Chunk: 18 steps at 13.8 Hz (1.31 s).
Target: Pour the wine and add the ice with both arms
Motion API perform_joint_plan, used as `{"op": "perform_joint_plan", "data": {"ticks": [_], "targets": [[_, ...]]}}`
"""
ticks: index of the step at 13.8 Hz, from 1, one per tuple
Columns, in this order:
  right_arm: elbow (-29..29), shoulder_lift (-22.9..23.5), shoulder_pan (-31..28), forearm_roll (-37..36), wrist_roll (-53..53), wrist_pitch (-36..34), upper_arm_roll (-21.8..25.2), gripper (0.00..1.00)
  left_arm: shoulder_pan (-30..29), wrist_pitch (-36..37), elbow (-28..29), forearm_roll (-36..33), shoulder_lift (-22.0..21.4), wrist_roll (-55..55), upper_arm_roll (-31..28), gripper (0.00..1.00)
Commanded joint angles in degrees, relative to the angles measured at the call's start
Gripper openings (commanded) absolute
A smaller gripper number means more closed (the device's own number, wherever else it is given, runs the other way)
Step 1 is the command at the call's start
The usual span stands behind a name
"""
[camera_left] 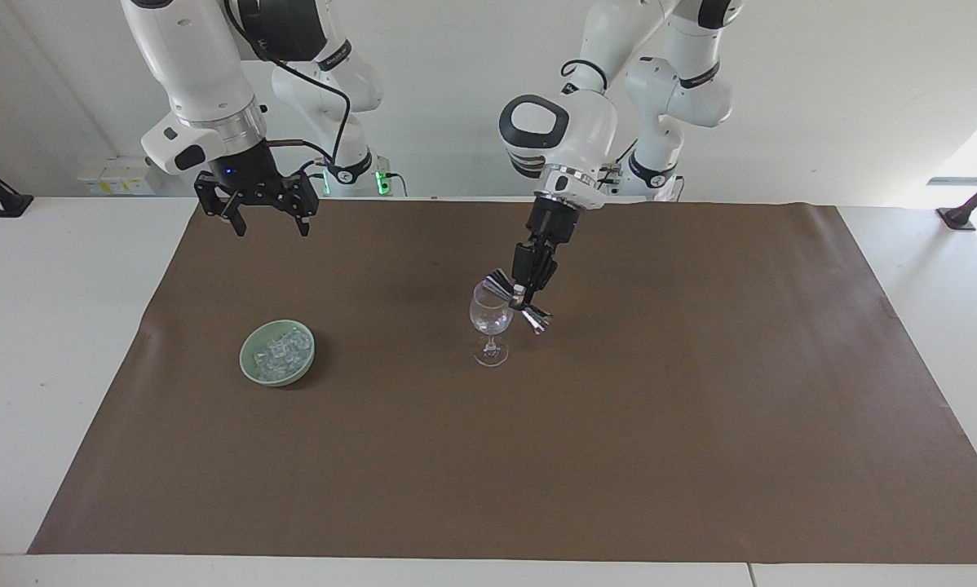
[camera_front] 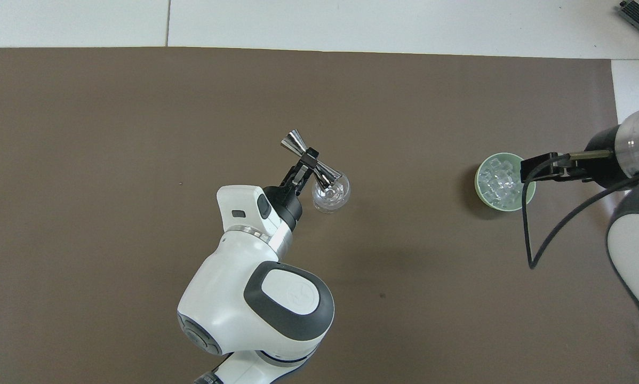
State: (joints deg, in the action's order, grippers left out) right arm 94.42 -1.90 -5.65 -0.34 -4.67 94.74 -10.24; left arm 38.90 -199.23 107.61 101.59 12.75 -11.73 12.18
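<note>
A clear wine glass (camera_left: 489,319) (camera_front: 331,195) stands upright near the middle of the brown mat. My left gripper (camera_left: 523,295) (camera_front: 308,158) is shut on the waist of a silver double-ended jigger (camera_left: 537,319) (camera_front: 294,142). The jigger is tilted, with one cup at the glass's rim. No wine is visible. The ice (camera_left: 282,349) (camera_front: 498,180) is heaped in a pale green bowl (camera_left: 248,364) (camera_front: 479,184) toward the right arm's end. My right gripper (camera_left: 271,229) (camera_front: 528,170) hangs open and empty, high above the mat, by the bowl.
The brown mat (camera_left: 619,456) covers most of the white table (camera_left: 56,342). Black clamp mounts sit at both ends of the table on the robots' side. Nothing else stands on the mat.
</note>
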Motion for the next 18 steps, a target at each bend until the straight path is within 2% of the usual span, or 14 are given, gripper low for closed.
{"op": "perform_joint_plan", "data": {"ticks": [1,7,11,15,18], "targets": [[0.1,-1.2,4.2,-0.1,1.4,0.3,4.5,1.00,-0.1,-0.4,-0.7,3.5,-1.0,2.9,-0.2,0.00],[-0.1,-1.8,4.8,0.0,0.9,0.6,5.1,1.00,-5.0,6.4,0.1,9.3,-4.4,17.8,0.0,0.00],[1.3,-2.1,4.7,0.0,0.8,3.8,5.1,1.00,-8.2,11.8,1.2,9.8,-5.7,32.3,0.0,0.00],[6.2,-4.7,4.7,-0.1,0.6,4.3,5.2,1.00,-11.9,15.4,2.2,9.8,-6.8,46.3,-0.1,0.00],[6.4,-4.6,4.0,-0.1,0.5,6.8,5.3,1.00,-15.8,19.2,4.6,9.8,-8.3,55.9,-0.1,0.00]]}}
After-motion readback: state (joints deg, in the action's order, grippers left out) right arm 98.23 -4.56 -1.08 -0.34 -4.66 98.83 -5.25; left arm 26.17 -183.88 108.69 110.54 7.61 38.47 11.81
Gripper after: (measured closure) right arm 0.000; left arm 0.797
